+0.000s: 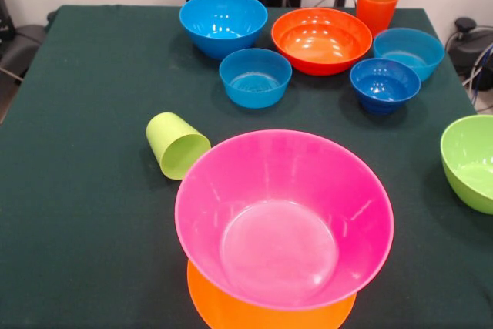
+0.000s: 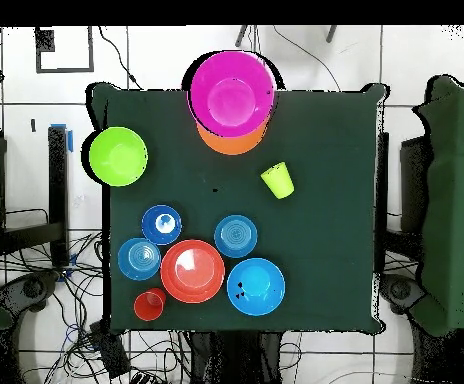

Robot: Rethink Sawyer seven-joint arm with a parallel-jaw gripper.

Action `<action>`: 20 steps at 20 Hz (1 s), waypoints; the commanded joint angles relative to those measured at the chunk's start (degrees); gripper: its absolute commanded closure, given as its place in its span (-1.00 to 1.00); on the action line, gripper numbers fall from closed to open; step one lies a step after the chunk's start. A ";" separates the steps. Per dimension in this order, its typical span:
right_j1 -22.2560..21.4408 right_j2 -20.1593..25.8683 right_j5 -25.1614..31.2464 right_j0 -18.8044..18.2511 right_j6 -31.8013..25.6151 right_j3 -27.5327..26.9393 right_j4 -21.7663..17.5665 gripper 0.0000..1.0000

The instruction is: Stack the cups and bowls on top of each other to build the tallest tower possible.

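Open cloth: a broad bare stretch of the table point(image 2: 331, 230) runs along one side, broken only by the lime cup point(image 2: 277, 180) lying tipped over.
Centre gap: clear cloth separates the pink bowl point(image 2: 232, 93) from the cluster near the robot.
Crowded end: blue bowl point(image 2: 256, 286), red-orange bowl point(image 2: 192, 270), three small blue bowls point(image 2: 236, 236) and orange cup point(image 2: 150, 303) nearly touch.
Table edge: green bowl point(image 2: 118, 156) stands alone.

Lab: draped table point(image 1: 85, 213), tangled floor cables point(image 2: 36, 290).

A dark green cloth-covered desk point(image 1: 85, 213) stands on a pale tiled floor point(image 2: 156, 60), with tangled black cables point(image 2: 51, 285) trailing beside it.
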 commanded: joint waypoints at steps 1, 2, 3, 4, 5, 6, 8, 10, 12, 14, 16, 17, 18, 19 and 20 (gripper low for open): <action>2.25 1.56 -3.53 -1.76 9.57 -7.36 -1.28 -1.00; 2.20 1.53 -3.46 -1.52 9.49 -7.38 -0.93 -1.00; 2.07 1.50 -3.39 -1.50 9.36 -7.38 -0.91 -1.00; 1.90 1.51 -3.20 -1.30 9.33 -7.39 -0.63 -1.00; 1.82 1.49 -3.14 -1.05 9.32 -7.47 -0.40 -1.00; 1.68 1.67 -3.09 -0.78 9.63 -7.52 -0.08 -1.00; 1.37 2.21 -3.17 -0.64 10.42 -7.57 0.13 -1.00; 0.45 2.39 -2.83 -1.01 10.38 -7.38 -0.16 -1.00; -0.56 2.57 -2.33 -1.67 10.15 -7.20 -0.69 -1.00; -1.34 2.75 -1.88 -1.75 10.18 -7.14 -0.48 -1.00; -1.96 2.91 -1.44 -1.67 10.24 -7.04 -0.16 -1.00; -2.10 3.05 -1.46 -1.84 10.30 -7.04 -0.38 -1.00; -2.17 3.06 -1.68 -1.92 10.31 -7.09 -0.62 -1.00; -2.07 3.31 -2.33 -2.57 10.34 -7.23 -1.81 -1.00; -2.04 3.64 -3.03 -3.22 10.34 -7.35 -3.22 -1.00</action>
